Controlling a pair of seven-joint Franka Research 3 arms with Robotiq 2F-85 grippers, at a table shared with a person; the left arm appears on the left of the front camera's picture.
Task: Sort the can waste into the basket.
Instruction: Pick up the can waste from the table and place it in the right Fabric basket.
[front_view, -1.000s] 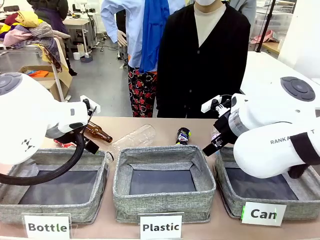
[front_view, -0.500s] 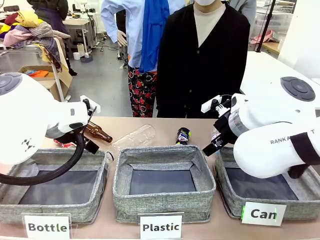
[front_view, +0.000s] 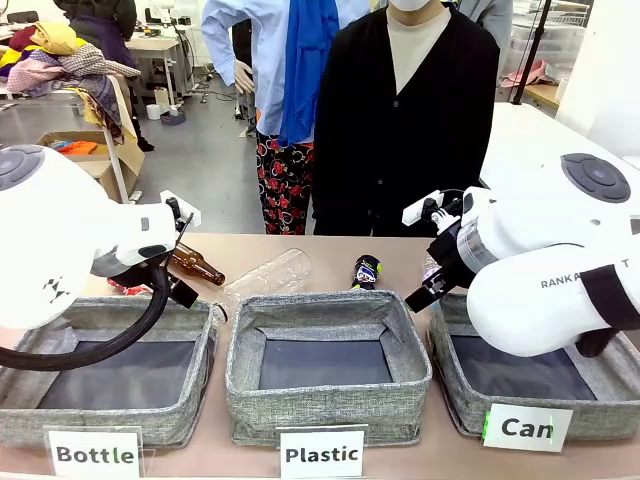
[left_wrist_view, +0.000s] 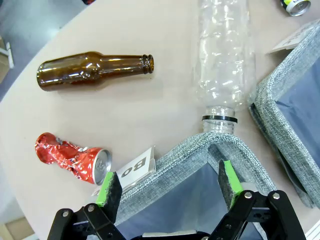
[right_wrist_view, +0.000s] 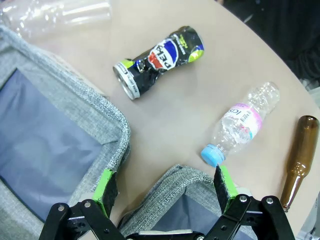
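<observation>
No change over last second: left gripper (left_wrist_view: 168, 182), right gripper (right_wrist_view: 164, 183) hang open, empty. Black crushed can (right_wrist_view: 159, 60), red crushed can (left_wrist_view: 70, 157) lie untouched, outside "Can" basket (front_view: 600, 422). Sorting not begun.

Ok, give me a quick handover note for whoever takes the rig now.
Left gripper: open, empty, over the Bottle basket's corner, beside the red can on the table.
Right gripper: open, empty; the black can lies on the table ahead of it.
Done: nothing; neither can is in the Can basket.
Left: both cans go in.
</observation>
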